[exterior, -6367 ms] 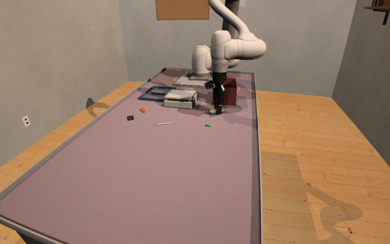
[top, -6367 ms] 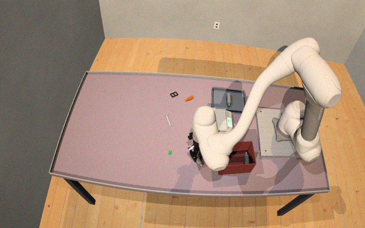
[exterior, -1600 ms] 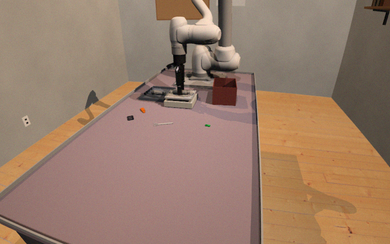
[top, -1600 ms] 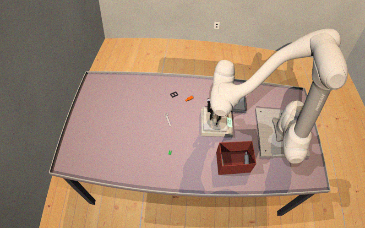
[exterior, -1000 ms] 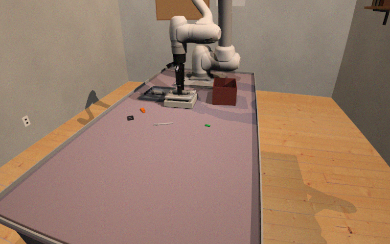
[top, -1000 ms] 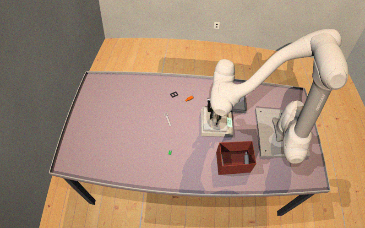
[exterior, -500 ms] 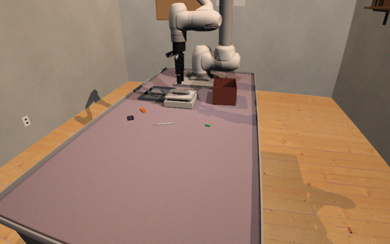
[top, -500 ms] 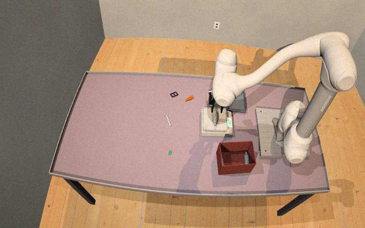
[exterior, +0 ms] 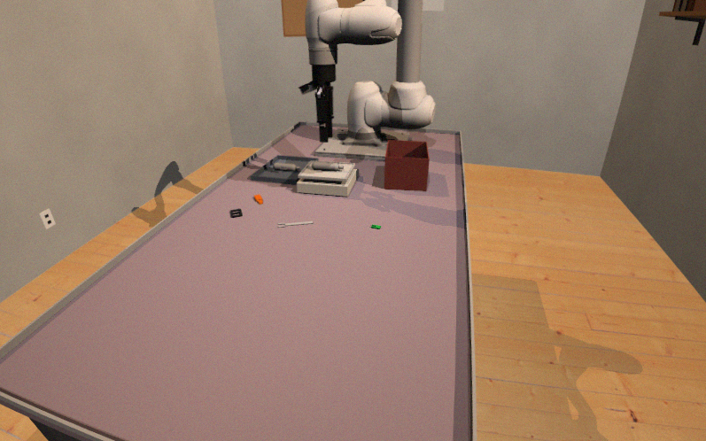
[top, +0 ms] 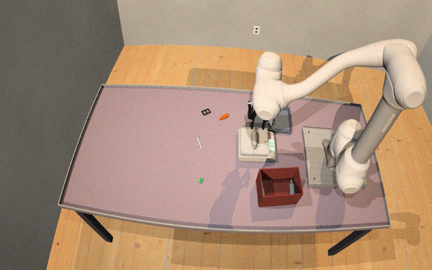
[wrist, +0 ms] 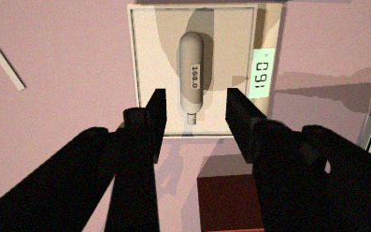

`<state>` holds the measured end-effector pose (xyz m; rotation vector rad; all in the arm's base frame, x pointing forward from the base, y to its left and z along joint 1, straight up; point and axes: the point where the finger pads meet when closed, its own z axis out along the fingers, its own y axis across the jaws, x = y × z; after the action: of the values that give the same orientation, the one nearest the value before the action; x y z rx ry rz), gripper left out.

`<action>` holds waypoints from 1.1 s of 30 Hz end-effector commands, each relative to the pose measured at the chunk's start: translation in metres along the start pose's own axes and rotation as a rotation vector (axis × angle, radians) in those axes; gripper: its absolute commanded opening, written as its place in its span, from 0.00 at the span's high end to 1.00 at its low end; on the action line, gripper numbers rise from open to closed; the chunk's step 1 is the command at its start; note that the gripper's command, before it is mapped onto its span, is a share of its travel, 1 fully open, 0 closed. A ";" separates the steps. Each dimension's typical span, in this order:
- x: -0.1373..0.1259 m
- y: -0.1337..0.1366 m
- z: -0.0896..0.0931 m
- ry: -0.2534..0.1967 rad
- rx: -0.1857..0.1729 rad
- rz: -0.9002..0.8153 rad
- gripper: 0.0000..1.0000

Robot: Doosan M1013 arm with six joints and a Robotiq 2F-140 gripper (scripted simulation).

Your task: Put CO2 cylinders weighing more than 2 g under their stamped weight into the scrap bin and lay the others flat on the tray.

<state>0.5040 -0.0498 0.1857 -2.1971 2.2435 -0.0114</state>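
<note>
A grey CO2 cylinder [wrist: 191, 77] [top: 256, 144] stamped 168.0 lies flat on the beige scale. The scale's green display [wrist: 262, 73] reads about 160. My gripper [wrist: 196, 104] hangs well above the cylinder's neck end, fingers parted and empty; it also shows in the top and exterior views [top: 257, 125] [exterior: 324, 134]. The red scrap bin [top: 279, 186] holds one cylinder [top: 291, 187]. The dark tray [exterior: 280, 171] lies beyond the scale with a cylinder [exterior: 283, 164] flat in it. In the overhead view my arm hides most of the tray.
A small wrench [top: 198, 141], an orange piece [top: 224, 116], a black buckle [top: 205, 111] and a green clip [top: 201, 180] lie loose left of the scale. My base plate [top: 317, 157] sits right of the scale and bin. A raised rim runs round the table.
</note>
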 end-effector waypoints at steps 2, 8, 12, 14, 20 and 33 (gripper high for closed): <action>0.000 0.004 -0.004 0.000 0.001 0.063 0.61; 0.001 0.029 -0.027 -0.001 0.001 0.465 0.61; 0.002 0.048 -0.042 -0.007 0.001 0.638 0.61; 0.002 0.055 -0.047 -0.006 0.001 0.810 0.61; 0.001 0.089 -0.071 -0.019 -0.001 1.140 0.61; 0.001 0.100 -0.078 -0.001 0.000 1.567 0.61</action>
<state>0.4031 -0.0487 0.2631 0.0073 3.1288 0.0106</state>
